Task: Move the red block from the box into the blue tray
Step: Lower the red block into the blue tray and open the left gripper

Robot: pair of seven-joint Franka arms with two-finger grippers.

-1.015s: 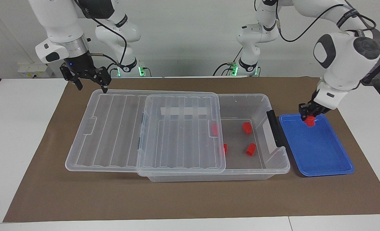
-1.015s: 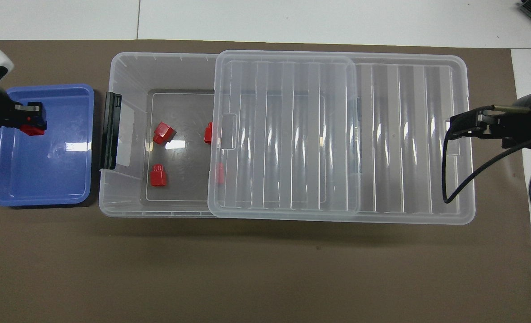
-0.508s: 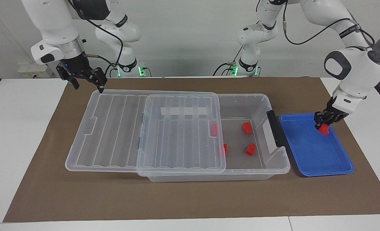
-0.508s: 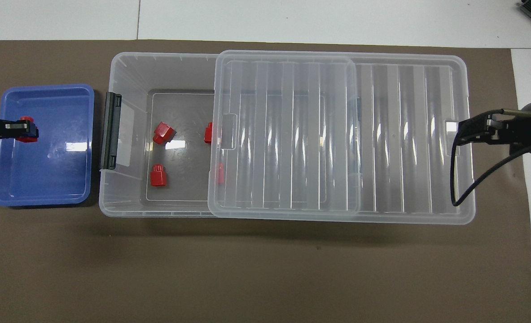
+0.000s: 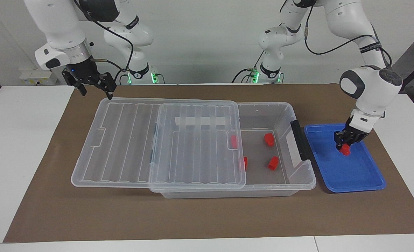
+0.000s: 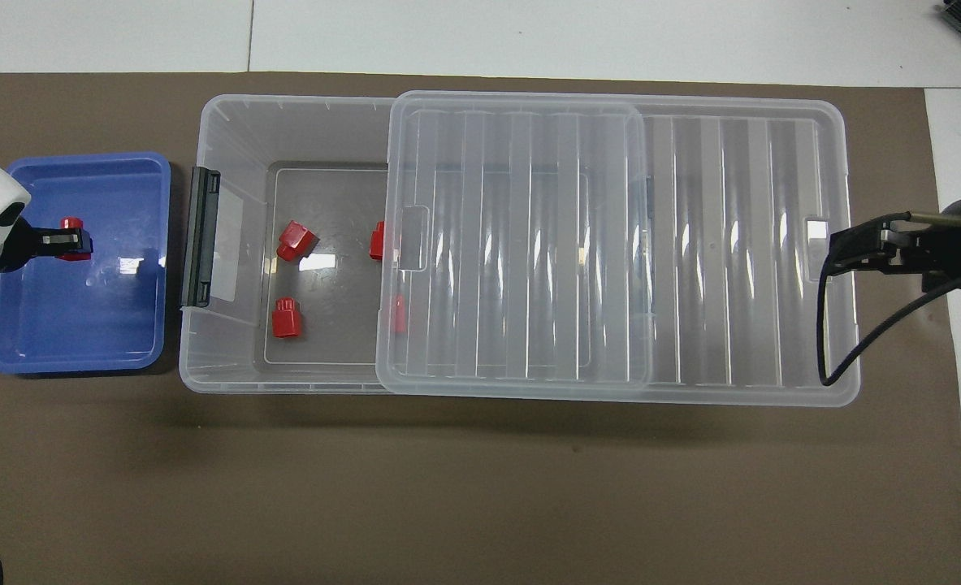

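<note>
Jaws of the left gripper (image 5: 344, 146) pinch a red block (image 5: 345, 151) low over the blue tray (image 5: 357, 175), near the tray's middle in the facing view, forearm bent steeply down. The right gripper (image 5: 95, 91) hangs open over the lid (image 5: 123, 140) corner of the box (image 5: 280, 182), waiting.

One camera is looking from high across the table at both robots standing at twelve o'clock; the other is looking steeply down from above them, arms entering at nine and three o'clock. Both are sharing the box (image 5: 283, 147) (image 6: 228, 244) and blue tray (image 5: 353, 178) (image 6: 74, 341), half a turn apart.
</note>
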